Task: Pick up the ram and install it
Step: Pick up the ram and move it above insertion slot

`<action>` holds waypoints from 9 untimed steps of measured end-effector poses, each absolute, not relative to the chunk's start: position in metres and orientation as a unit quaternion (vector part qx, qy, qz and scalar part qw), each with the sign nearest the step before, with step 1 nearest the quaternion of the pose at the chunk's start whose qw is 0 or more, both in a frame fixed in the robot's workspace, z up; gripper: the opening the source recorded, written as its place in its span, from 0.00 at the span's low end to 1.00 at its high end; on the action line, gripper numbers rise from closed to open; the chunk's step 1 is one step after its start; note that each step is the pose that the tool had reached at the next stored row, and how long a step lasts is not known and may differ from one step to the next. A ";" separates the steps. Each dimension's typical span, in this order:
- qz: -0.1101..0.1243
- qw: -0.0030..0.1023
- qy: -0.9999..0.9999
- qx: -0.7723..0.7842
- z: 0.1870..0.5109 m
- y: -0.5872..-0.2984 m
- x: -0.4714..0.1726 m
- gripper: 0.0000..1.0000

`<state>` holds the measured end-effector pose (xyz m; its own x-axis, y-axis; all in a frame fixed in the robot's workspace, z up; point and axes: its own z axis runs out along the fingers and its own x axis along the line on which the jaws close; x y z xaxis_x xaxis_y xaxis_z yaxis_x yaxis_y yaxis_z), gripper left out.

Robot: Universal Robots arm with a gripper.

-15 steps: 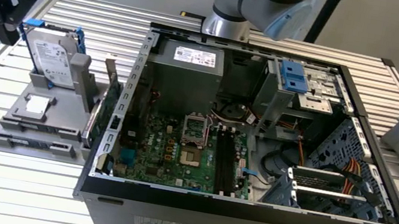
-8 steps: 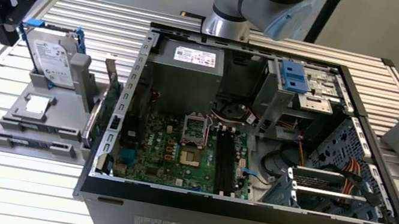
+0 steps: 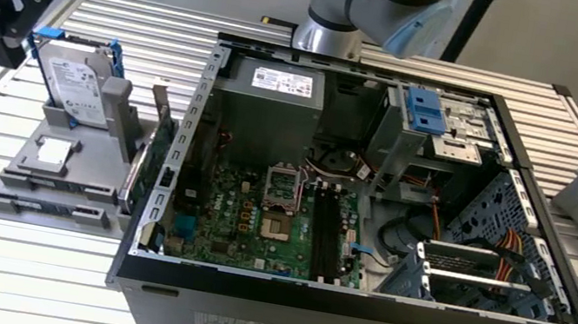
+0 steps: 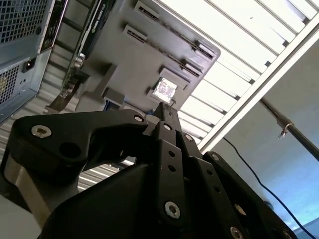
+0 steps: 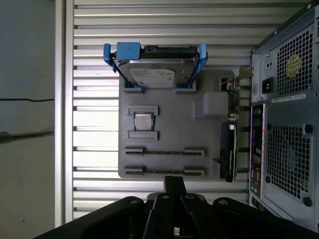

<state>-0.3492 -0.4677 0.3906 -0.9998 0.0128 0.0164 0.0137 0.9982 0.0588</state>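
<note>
Gripper (image 5: 174, 180) is held above the ram (image 3: 55, 209)
Fingers (image 5: 174, 186) are closed, empty; the stick is kept on edge in a holder (image 3: 40, 173) at the case's (image 3: 356, 323) nine o'clock, seemingly for pinching.

You had bright, even light; glare bleached the table (image 4: 244, 35) in the second wrist view, leaving the gripper (image 4: 167, 109) a dark silhouette.
</note>
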 end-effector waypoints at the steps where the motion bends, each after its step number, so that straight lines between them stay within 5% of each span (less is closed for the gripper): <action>1: -0.029 0.008 -1.000 -0.007 0.391 -0.468 -0.349 0.00; 9: -0.029 0.009 -1.000 -0.007 0.390 -0.486 -0.346 0.00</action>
<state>-0.3461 -0.4856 0.3905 -0.9998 0.0128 0.0174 0.0138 0.9982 0.0587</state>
